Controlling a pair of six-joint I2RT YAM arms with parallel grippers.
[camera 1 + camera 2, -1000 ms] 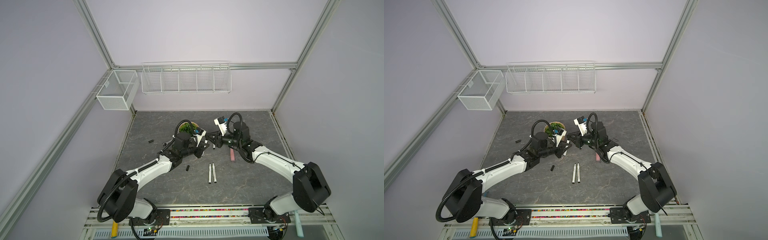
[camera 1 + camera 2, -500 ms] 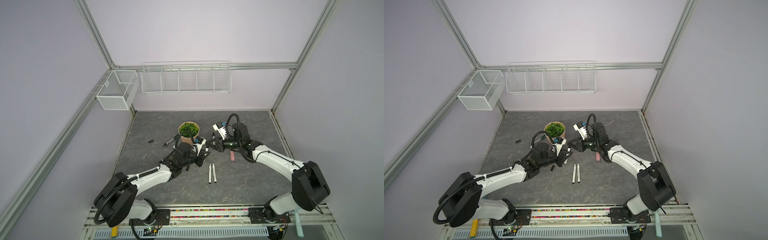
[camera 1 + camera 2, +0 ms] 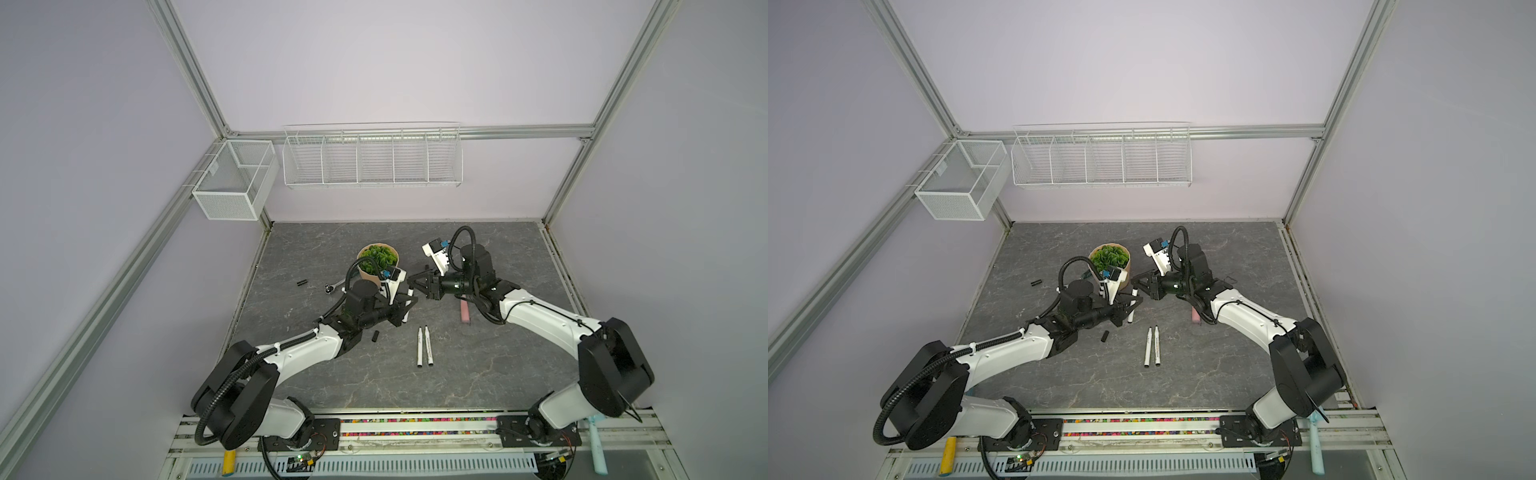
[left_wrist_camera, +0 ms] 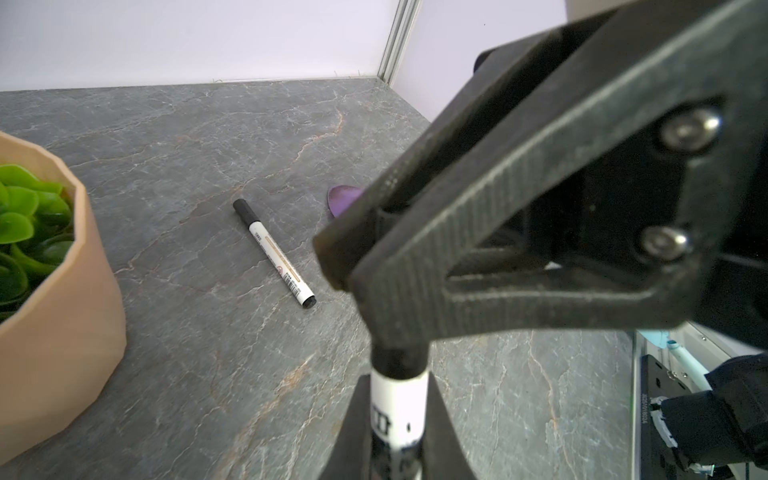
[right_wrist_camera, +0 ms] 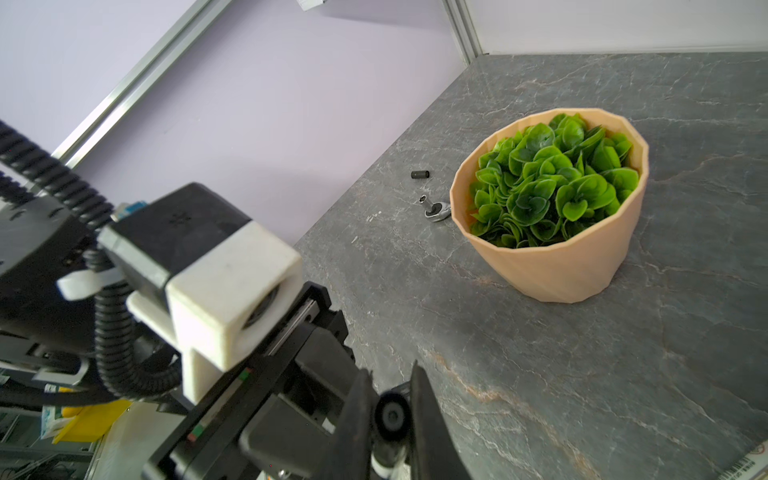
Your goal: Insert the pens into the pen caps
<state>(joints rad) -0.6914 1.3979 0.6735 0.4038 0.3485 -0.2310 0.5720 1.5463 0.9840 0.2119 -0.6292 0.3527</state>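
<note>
Far left on the desk a loose cap lies alone, well apart from both arms. Next come the ratchet wrench and plant pot, neither part of the job. A second loose cap lies just beside the left forearm.

Mid-scene, the left claw is clenched on the held pen, gripping its white barrel w/ the tip end toward the other arm. The right claw is clenched on the held cap, which sits end-on to the pen, black plastic touching the barrel. Can't tell whether it's fully seated.

Right of that, two bare pens lie side by side, almost touching, tips away from the robot. Then the scoop. Near its purple bowl lies a capped pen, seen best by the left wrist cam.

Step in hand: prob. mating pen no. 2 w/ its cap; one pen looks done, two pens and two caps are left.

Nxt move calls for a straight push along the pen's axis, both grips firm, no sideways skew or the tip may jam on the cap rim. After that, the right claw lets go and the left sets the pen down.
</note>
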